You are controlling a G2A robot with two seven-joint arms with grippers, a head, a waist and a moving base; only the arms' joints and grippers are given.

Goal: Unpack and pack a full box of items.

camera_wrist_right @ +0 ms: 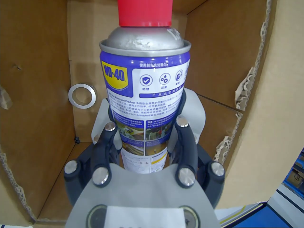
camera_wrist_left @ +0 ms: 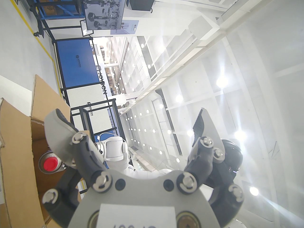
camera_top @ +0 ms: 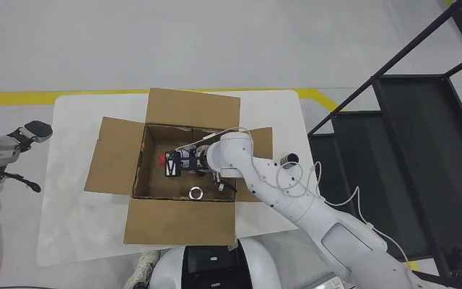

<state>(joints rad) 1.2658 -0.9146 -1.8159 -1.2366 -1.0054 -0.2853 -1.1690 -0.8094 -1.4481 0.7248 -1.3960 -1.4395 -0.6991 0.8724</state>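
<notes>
1. The cardboard box [camera_top: 191, 108] stands open on the white counter [camera_top: 274, 108].
2. The right claw [camera_wrist_right: 148, 112] is lowered inside the box. It is pinching the spray can [camera_wrist_right: 144, 72] around the lower part of its body, gripping it from both sides.
3. The spray can has a blue label, a bare metal shoulder and a red cap [camera_wrist_right: 144, 1]. It is held tilted inside the box, with the cap toward the box's left wall. Whether the can touches the box floor cannot be told.
4. A metal ring [camera_wrist_right: 82, 95] lies flat on the box floor. It is near the wall closest to the robot and apart from the can.
5. The left claw [camera_wrist_left: 129, 119] is spread wide with nothing in it. It is positioned outside the box, on the box's left side.
</notes>
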